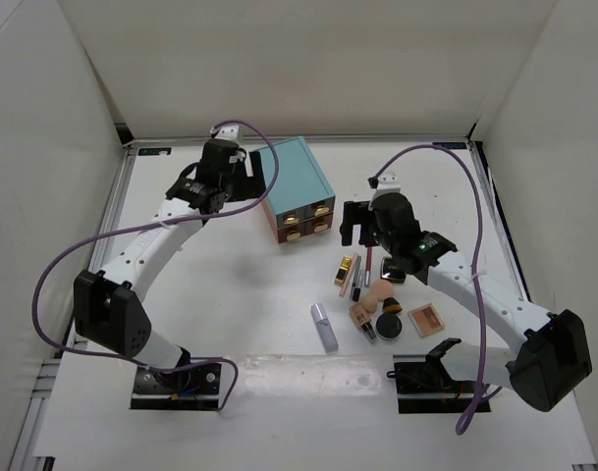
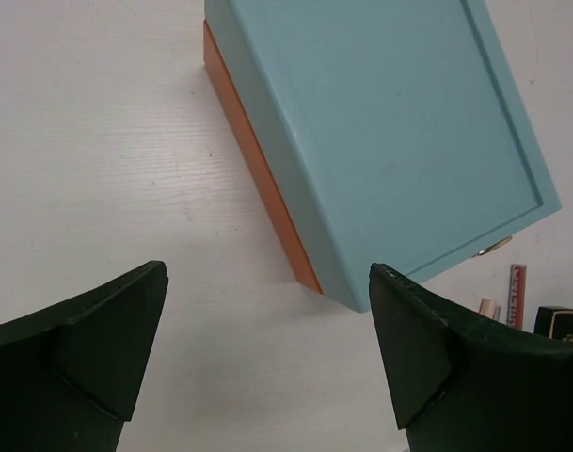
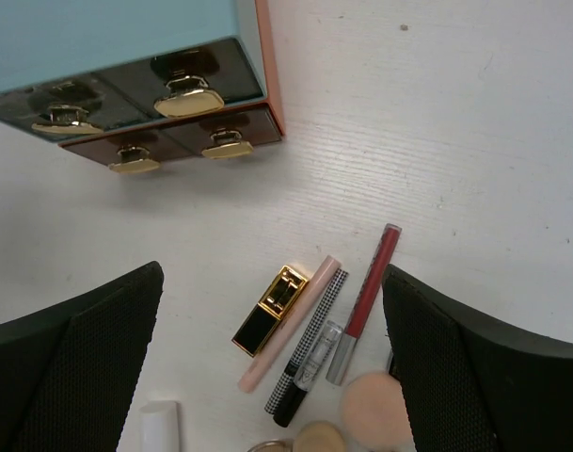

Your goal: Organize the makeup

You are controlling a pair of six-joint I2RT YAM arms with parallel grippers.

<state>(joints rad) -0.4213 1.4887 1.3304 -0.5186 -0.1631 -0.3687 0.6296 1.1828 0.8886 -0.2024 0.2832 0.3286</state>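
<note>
Both wide, empty: left gripper (image 2: 267,282) beside teal drawer box (image 2: 389,141); right gripper (image 3: 272,282) above gold lipstick tube (image 3: 270,313); peach sponges (image 3: 375,411) cropped.

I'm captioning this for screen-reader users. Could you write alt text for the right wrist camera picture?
The open right gripper hangs over a gold-and-black lipstick, a pale pink stick, a checkered tube and a red lip gloss lying side by side on a white table. Beyond them stands a teal drawer box with four gold handles.
</note>
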